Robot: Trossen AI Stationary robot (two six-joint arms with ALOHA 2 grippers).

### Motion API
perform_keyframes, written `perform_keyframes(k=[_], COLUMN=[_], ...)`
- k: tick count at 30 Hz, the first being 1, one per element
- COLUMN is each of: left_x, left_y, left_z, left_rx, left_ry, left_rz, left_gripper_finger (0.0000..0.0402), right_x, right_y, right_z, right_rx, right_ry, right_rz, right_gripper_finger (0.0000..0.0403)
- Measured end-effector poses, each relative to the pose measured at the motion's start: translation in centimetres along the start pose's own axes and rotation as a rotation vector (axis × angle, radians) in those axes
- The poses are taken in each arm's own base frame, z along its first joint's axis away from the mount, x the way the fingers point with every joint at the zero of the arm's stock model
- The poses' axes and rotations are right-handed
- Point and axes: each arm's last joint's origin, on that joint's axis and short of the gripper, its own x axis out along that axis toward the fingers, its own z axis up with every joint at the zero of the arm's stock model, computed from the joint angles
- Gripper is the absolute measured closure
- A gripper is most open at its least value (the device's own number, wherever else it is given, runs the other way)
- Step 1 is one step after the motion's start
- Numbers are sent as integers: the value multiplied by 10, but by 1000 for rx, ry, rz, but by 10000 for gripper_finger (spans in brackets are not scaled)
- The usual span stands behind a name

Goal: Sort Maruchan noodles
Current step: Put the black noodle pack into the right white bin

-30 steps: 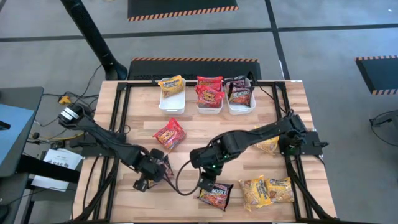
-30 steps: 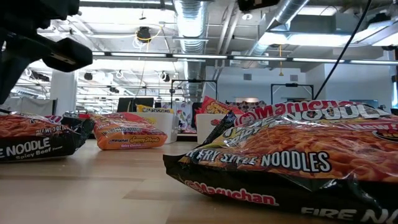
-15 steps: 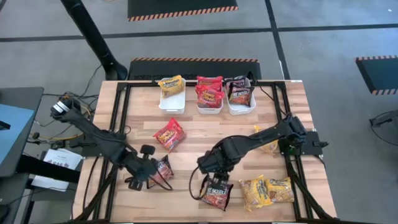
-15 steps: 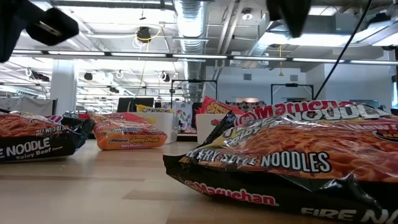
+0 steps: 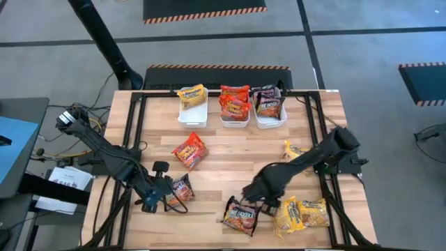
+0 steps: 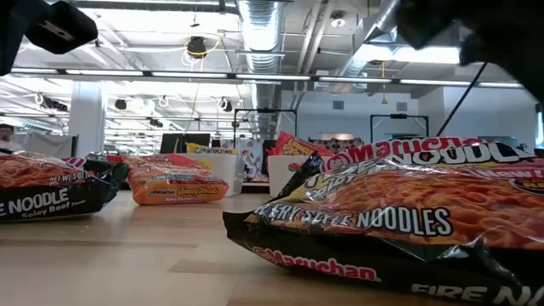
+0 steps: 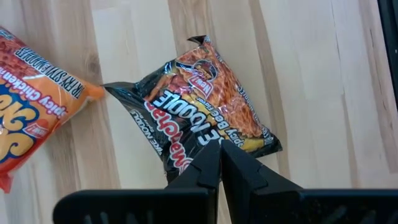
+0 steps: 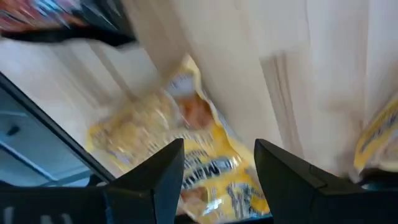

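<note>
Maruchan noodles lie scattered flat on the wooden table. A dark packet rests at the near left. My left gripper is shut above that packet's edge. An orange packet lies farther back. Another dark packet lies near the front. Two yellow packets sit to its right. My right gripper stands open above a yellow packet, with nothing between its fingers.
Three white bins stand along the far edge: one with a yellow packet, one with red packets, one with dark packets. Another yellow packet lies at mid right. Black frame rails run along the table's sides.
My right gripper has swung from over the front dark packet toward the table's right edge, over the yellow packets, tipping further down. My left gripper, still shut, has risen and drawn back a little toward the left edge. No packet has shifted.
</note>
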Motion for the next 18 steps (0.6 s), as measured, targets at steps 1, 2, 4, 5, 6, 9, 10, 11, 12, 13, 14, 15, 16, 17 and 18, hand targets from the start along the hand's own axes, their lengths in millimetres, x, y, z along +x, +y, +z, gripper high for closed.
perform_keyframes(k=[1, 2, 4, 5, 6, 9, 10, 11, 12, 13, 14, 15, 16, 17, 18], left_x=[0, 0, 0, 0, 0, 0, 0, 0, 0, 0, 0, 0, 0, 0, 0], left_y=[0, 0, 0, 0, 0, 0, 0, 0, 0, 0, 0, 0, 0, 0, 0], left_z=[0, 0, 0, 0, 0, 0, 0, 0, 0, 0, 0, 0, 0, 0, 0], left_rx=[0, 0, 0, 0, 0, 1, 1, 1, 0, 0, 0, 1, 1, 0, 0], left_ry=[0, 0, 0, 0, 0, 3, 3, 3, 3, 3, 3, 3, 3, 3, 3], left_rz=[0, 0, 1, 0, 1, 1, 2, 2, 2, 2, 2, 2, 2, 2, 2], left_gripper_finger=[401, 401, 401, 401, 401, 401, 401, 401, 401, 401, 401, 401, 401, 401, 401], right_x=[3, 7, 14, 16, 17, 18, 18, 17, 16, 15, 14, 14, 15, 15, 15], right_y=[-4, -10, -18, -22, -27, -39, -41, -42, -44, -45, -45, -45, -45, -45, -44], right_z=[-5, -10, -19, -23, -27, -38, -39, -41, -41, -41, -40, -38, -36, -33, -29], right_rx=[16, 34, 70, 89, 108, 140, 138, 135, 130, 124, 118, 117, 115, 113, 114], right_ry=[-1, -8, -30, -48, -70, -142, -175, -207, -240, -276, -307, -334, -355, -375, -388], right_rz=[22, 39, 94, 127, 160, 278, 328, 379, 430, 485, 535, 576, 607, 633, 648], right_gripper_finger=[184, 184, 184, 184, 184, 184, 184, 184, 184, 184, 184, 184, 184, 184, 184])
